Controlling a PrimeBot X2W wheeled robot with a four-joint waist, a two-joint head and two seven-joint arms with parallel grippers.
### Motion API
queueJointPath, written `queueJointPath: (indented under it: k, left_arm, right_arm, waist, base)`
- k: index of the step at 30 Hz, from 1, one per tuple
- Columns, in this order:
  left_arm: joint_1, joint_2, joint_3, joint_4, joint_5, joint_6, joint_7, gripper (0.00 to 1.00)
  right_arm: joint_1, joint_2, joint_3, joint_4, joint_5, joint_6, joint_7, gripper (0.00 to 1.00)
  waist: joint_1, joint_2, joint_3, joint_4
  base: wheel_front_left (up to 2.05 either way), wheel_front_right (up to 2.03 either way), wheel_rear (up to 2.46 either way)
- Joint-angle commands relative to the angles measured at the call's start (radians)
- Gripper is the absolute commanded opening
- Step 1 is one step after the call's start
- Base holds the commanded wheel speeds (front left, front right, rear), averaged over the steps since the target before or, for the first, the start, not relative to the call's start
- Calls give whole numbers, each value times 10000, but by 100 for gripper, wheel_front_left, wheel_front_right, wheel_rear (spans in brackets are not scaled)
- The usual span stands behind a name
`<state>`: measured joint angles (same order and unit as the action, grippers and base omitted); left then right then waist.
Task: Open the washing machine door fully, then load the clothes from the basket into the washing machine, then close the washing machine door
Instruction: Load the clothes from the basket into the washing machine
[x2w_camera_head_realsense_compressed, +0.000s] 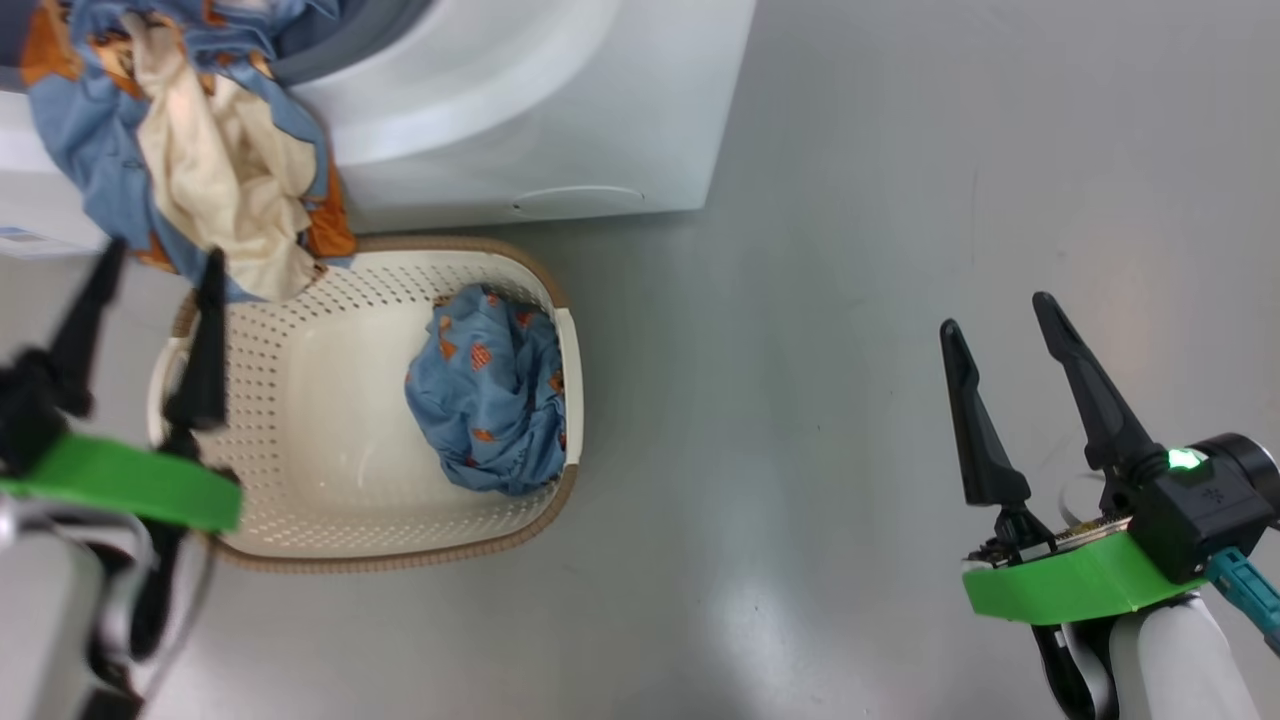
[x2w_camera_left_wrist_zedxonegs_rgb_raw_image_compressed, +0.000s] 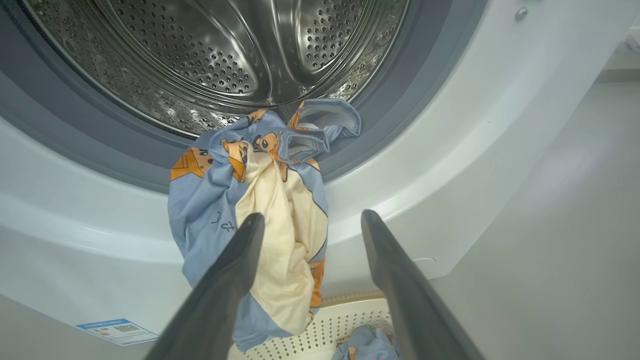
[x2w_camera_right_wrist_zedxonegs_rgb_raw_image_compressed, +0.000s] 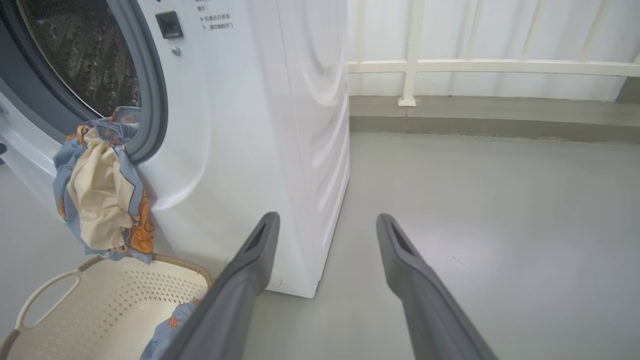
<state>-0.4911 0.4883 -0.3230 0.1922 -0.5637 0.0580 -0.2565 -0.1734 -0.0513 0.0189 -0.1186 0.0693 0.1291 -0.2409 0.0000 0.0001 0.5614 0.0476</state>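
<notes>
The washing machine (x2w_camera_head_realsense_compressed: 520, 120) stands open, its steel drum (x2w_camera_left_wrist_zedxonegs_rgb_raw_image_compressed: 215, 50) bare inside; its door is out of view. One piece of the clothes (x2w_camera_left_wrist_zedxonegs_rgb_raw_image_compressed: 210, 210), blue with orange figures and a cream lining, hangs from the grey gasket down the white front over the basket (x2w_camera_head_realsense_compressed: 400, 560). A second blue bundle (x2w_camera_head_realsense_compressed: 490, 400) lies at the basket's right end. My left gripper (x2w_camera_head_realsense_compressed: 165, 252) is open just below the hanging piece, which shows past its fingers (x2w_camera_left_wrist_zedxonegs_rgb_raw_image_compressed: 314, 216) without being pinched. My right gripper (x2w_camera_head_realsense_compressed: 995, 312) is open over bare floor, far right of the basket (x2w_camera_right_wrist_zedxonegs_rgb_raw_image_compressed: 110, 300).
The grey floor (x2w_camera_head_realsense_compressed: 850, 300) stretches right of the machine. A white railing (x2w_camera_right_wrist_zedxonegs_rgb_raw_image_compressed: 410, 65) and a low kerb run behind. A blue label (x2w_camera_left_wrist_zedxonegs_rgb_raw_image_compressed: 117, 330) and the round filter cover (x2w_camera_head_realsense_compressed: 580, 200) sit low on the machine's front.
</notes>
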Motion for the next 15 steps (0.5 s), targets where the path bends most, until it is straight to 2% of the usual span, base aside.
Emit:
queueJointPath:
  k: [1,4,5,15]
  left_arm:
    - [312,282,567,-452,210,90,-53,100]
    - [1120,-232,764,-894,454,36,-53,100]
    - [1534,-586,925,-1122,665,68,-53,100]
    - [2654,-1999,2087,-1581,1651,-104,-53,100]
  right_arm:
    - [274,11,224,-261,-70,16,51,100]
    - [345,11,185,-279,-78,16,98,100]
    - [406,11,155,-285,-79,16,125,100]
    - [678,11,74,-393,-126,16,280,100]
  waist:
    - [0,-1,-185,133]
    - [0,-1,-340,198]
    - [0,-1,-444,249]
    - [0,-1,-861,435]
  base:
    - [0,0,0]
    - [0,0,0]
    - [0,0,0]
    - [0,0,0]
